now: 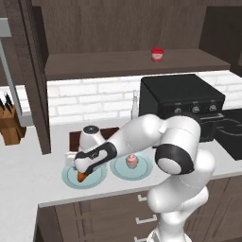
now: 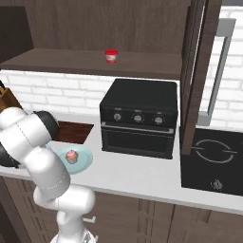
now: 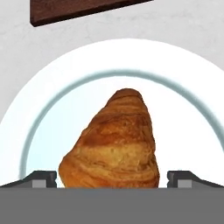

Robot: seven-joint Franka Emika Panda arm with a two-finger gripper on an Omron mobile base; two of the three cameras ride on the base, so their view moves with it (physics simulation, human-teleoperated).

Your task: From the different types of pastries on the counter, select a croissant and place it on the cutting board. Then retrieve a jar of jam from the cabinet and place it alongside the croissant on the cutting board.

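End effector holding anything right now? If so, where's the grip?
Cannot tell. The end effector straddles the wide end of the croissant on its plate, fingers on both sides, but contact isn't visible.

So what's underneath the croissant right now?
The croissant sits on a light blue plate, between the claw fingertips. The plate's centre is hidden beneath the pastry.

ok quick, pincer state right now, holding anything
Pincer: open, fingers either side of the croissant on its plate, not yet closed on it.
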